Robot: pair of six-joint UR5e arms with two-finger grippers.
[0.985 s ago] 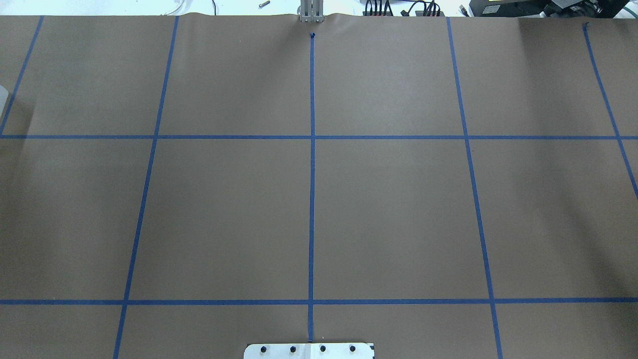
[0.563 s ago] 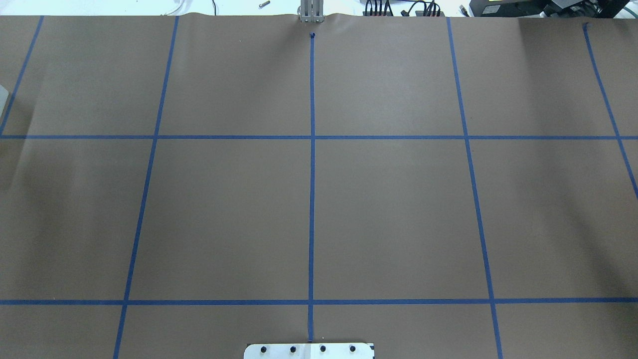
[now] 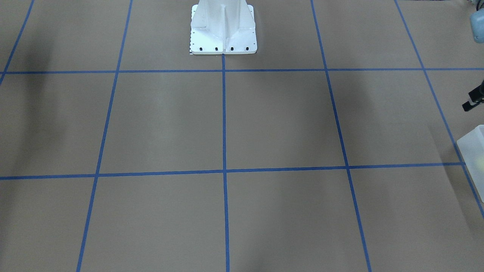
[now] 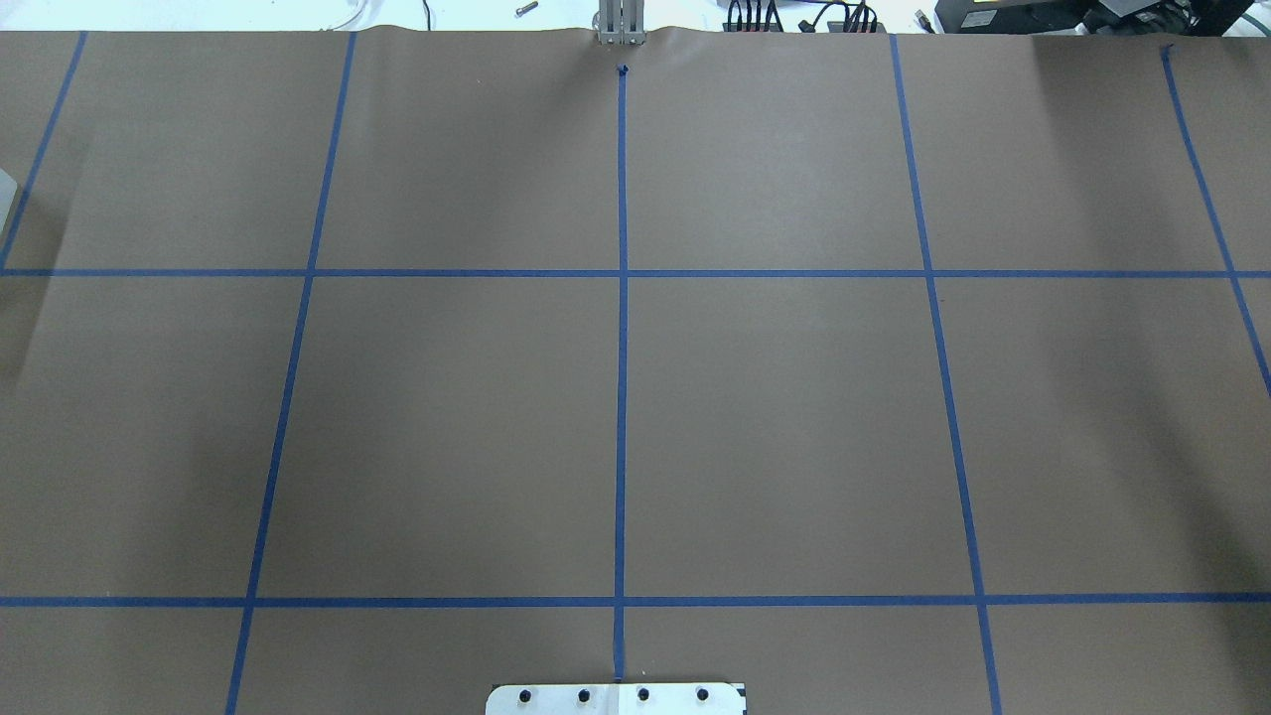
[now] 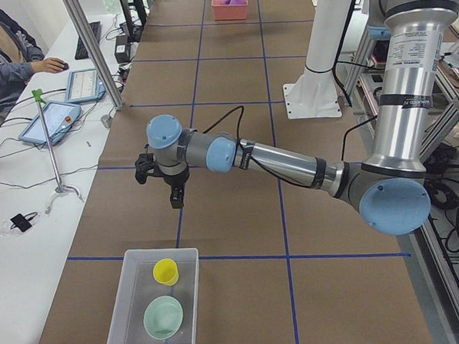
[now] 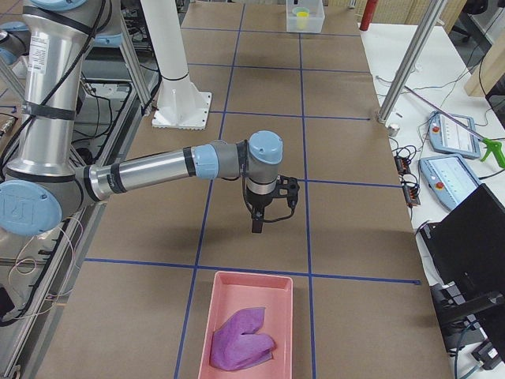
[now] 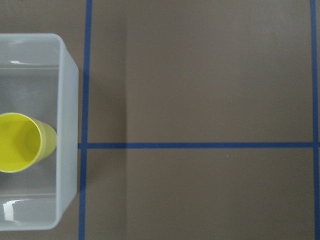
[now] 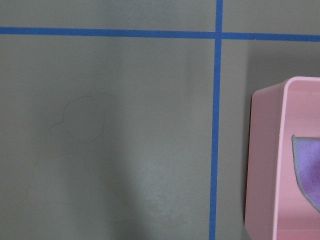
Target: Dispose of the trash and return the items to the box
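Observation:
The translucent white box [image 5: 120, 324] stands at the table's left end. The yellow cup [image 5: 166, 272] and the mint-green bowl [image 5: 162, 316] stand inside it. The left wrist view shows the box wall [image 7: 67, 130] and the cup [image 7: 20, 142] at its left edge. My left gripper [image 5: 173, 196] hangs above the table a short way from the box; a sliver of it shows in the front view [image 3: 472, 102]. It is open. My right gripper [image 6: 259, 223] hangs above the table near a pink tray [image 6: 217, 304]; it is open too.
The pink tray holds a crumpled purple cloth [image 6: 243, 339] and shows in the right wrist view [image 8: 270, 160]. The white robot base [image 3: 223, 30] stands at the table's middle. Blue tape lines grid the brown paper. An operator [image 5: 7, 45] sits beyond the far edge.
My left gripper has moved, and a shadow on the left part of the table has shifted. No gripper shows in the overhead view.

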